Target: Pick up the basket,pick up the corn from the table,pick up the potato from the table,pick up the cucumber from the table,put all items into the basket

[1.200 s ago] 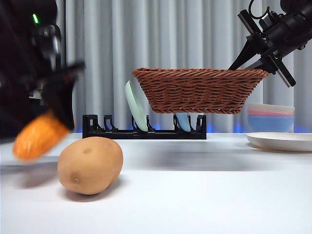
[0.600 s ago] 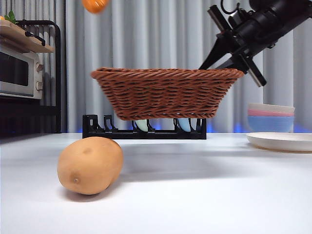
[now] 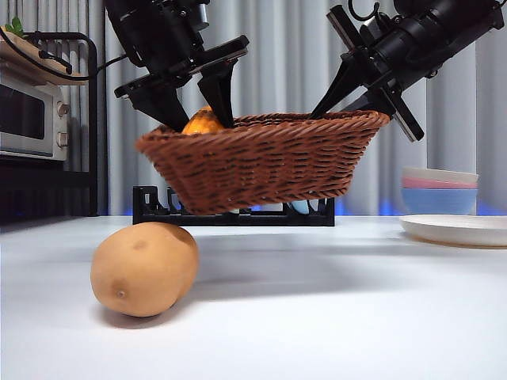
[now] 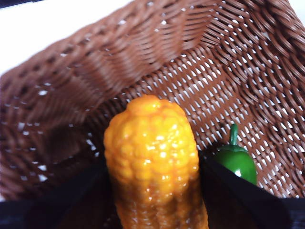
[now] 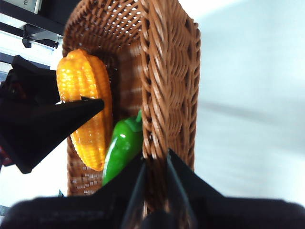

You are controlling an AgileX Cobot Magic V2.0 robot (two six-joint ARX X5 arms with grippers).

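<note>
We see the basket (image 3: 261,162) held above the table (image 3: 317,317), tilted, its rim clamped by the right gripper (image 5: 153,164) at the end away from the corn. The left gripper (image 3: 194,107) reaches into the other end from above, its 2 jaws closed on the corn (image 4: 152,162), whose long axis runs down toward the basket floor. We judge the release turns on that: the cob tip seems just above the weave. The cucumber (image 5: 121,148) already lies inside beside it. The potato (image 3: 144,269) rests on the table below.
</note>
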